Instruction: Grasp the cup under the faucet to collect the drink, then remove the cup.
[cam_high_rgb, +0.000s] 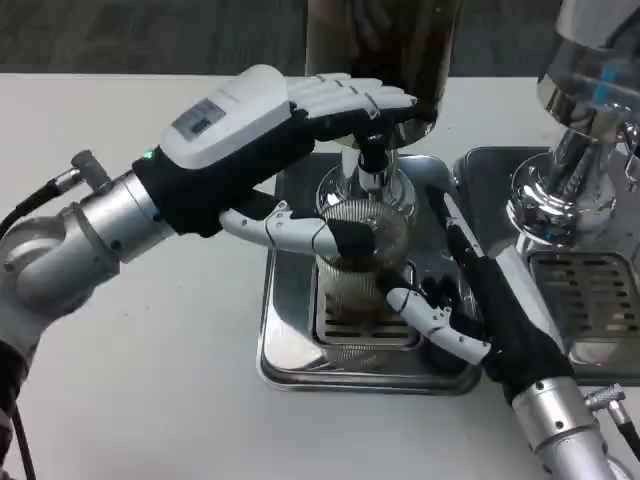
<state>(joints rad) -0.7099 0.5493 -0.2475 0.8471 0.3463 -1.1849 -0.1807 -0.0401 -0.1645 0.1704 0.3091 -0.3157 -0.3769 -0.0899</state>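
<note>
White table (150, 380), drip tray (285, 370); right hand (470, 300) open beside the half-hidden cup (360, 270), left hand's (250, 130) fingers extended over the faucet (372, 160).

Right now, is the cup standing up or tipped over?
Standing up. The cup sits upright on the tray under the faucet, its mouth facing up, with dark drink showing low inside. The right robot hand is open beside it.

cup (352, 262) stands on drip tray (290, 350) under faucet (372, 158) — left hand (262, 130) at its left, right hand (470, 300) at its right.
</note>
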